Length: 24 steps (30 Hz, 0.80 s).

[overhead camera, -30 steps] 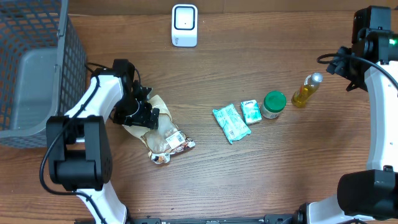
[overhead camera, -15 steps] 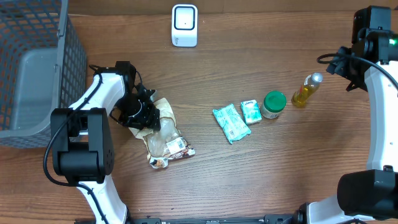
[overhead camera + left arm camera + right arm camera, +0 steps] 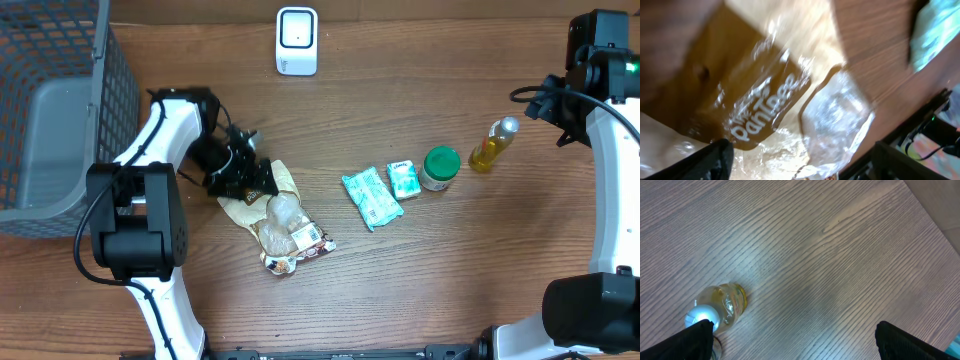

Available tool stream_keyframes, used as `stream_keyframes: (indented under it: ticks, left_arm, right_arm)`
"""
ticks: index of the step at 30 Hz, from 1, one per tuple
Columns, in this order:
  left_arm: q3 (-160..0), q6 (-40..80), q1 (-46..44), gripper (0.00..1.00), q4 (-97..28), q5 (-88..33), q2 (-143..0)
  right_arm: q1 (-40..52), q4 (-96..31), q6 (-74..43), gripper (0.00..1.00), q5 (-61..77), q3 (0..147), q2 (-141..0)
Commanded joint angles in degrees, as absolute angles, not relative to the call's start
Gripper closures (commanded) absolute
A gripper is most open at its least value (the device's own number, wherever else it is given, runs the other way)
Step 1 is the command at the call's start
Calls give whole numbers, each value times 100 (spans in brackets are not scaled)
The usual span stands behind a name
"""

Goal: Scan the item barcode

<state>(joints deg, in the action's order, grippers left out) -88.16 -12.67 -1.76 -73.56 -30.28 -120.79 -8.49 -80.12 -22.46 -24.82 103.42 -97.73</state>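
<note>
Surface: dark wood-grain table (image 3: 450, 270) fills the overhead view; clock hours below are read in that view, twelve at the top edge
Packet: clear bread packet (image 3: 283, 225) with a tan printed panel lies flat at about nine o'clock of the table's middle; its length runs from eleven to five; white lettering shows on the tan panel in the left wrist view; a colourful label sits at the five o'clock tip; a white barcode label shows near that tip
Left claw: left gripper (image 3: 802, 150) hangs over the packet's eleven o'clock end; jaws released and spread wide, crinkled film beneath them; no pinch on the packet shows
Right claw: right gripper (image 3: 794, 327) is up at the three o'clock edge of the table; jaws released, wide apart, only bare wood between them
Bottle: small yellow bottle (image 3: 492, 145) with a silver cap sits at eight o'clock of the right gripper, apart from it
Scanner: white scanner (image 3: 297, 40) stands at the twelve o'clock edge, well apart from the packet
Basket: grey wire basket (image 3: 120, 80) fills the ten o'clock corner; a grey liner lies inside
Other goods: larger teal sachet (image 3: 370, 198), smaller teal sachet (image 3: 403, 179) and green-lidded jar (image 3: 440, 167) form a row at three o'clock of the packet, each just beside the next
</note>
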Motion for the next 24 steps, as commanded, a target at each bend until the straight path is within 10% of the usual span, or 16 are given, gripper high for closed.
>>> stream_keyframes:
  ticks: [1, 9, 24]
  left_arm:
    - [-9102, -1369, -185, 4, -7354, -2932, -11743]
    - [-8910, -587, -189, 0, -6453, -843, -11625]
    - [-7658, 58, -193, 7, -5852, -904, -11627]
  right_arm:
    - [-849, -7983, -2292, 0, -2495, 10385, -9769]
    - [-849, -7983, -2292, 0, -2495, 10385, -9769]
    - [-849, -7983, -2292, 0, -2495, 10385, -9769]
